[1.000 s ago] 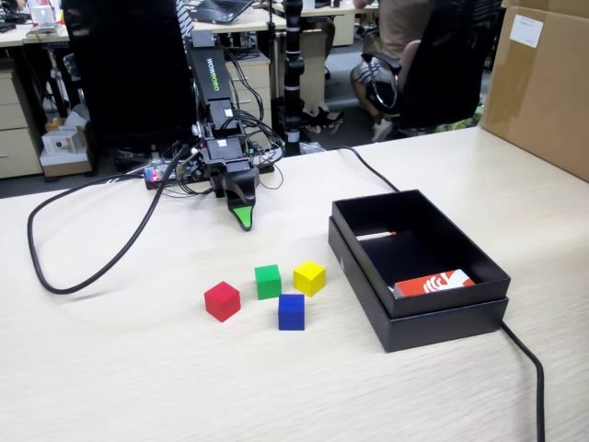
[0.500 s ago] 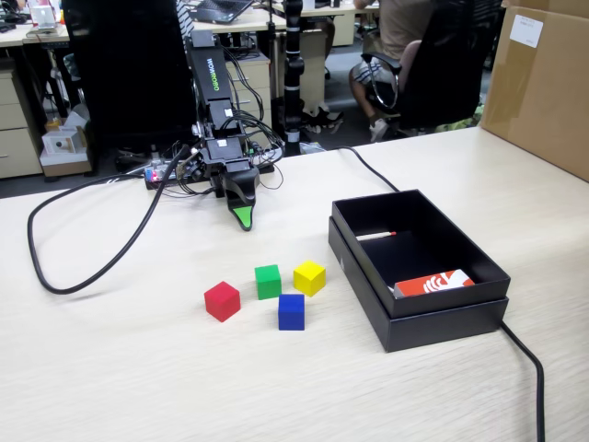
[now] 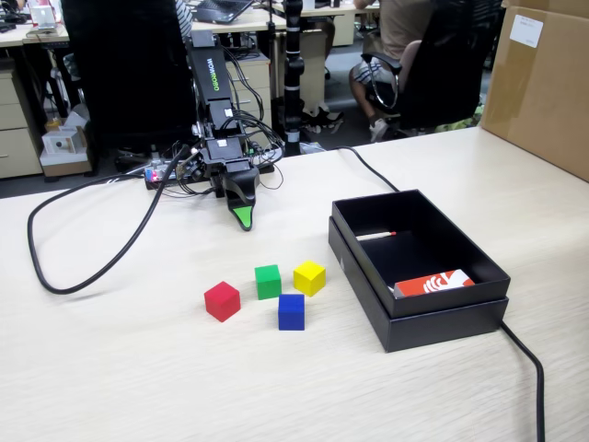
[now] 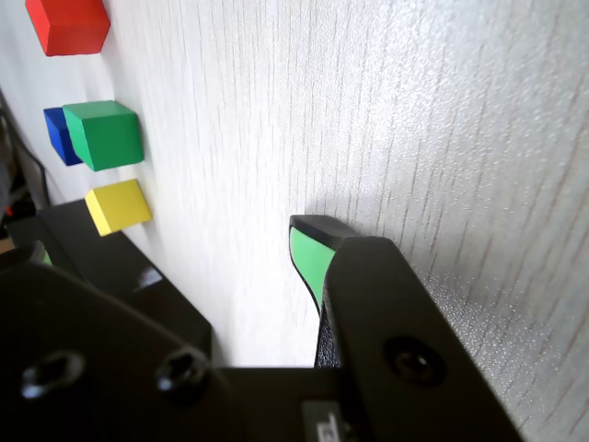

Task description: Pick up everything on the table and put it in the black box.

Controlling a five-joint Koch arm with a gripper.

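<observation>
Four small solid cubes sit on the desk (image 3: 110, 368) just ahead of the tool (image 3: 243, 221): red cube (image 3: 222, 301), green cube (image 3: 268, 281), yellow cube (image 3: 309, 277), blue cube (image 3: 292, 311), all apart. The black box (image 3: 460, 318) lies beside them, holding an orange-red card (image 3: 434, 282). Only one green tip shows, so I cannot tell the tool's state. A black cable (image 3: 92, 267) loops on the tool's far side from the box.

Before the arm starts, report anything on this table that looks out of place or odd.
The four cubes sit tidily near the black box. One oddity: the box already holds an orange-red and white card against its near right wall, plus a thin white stick with a red tip. A black cable runs past the box.
</observation>
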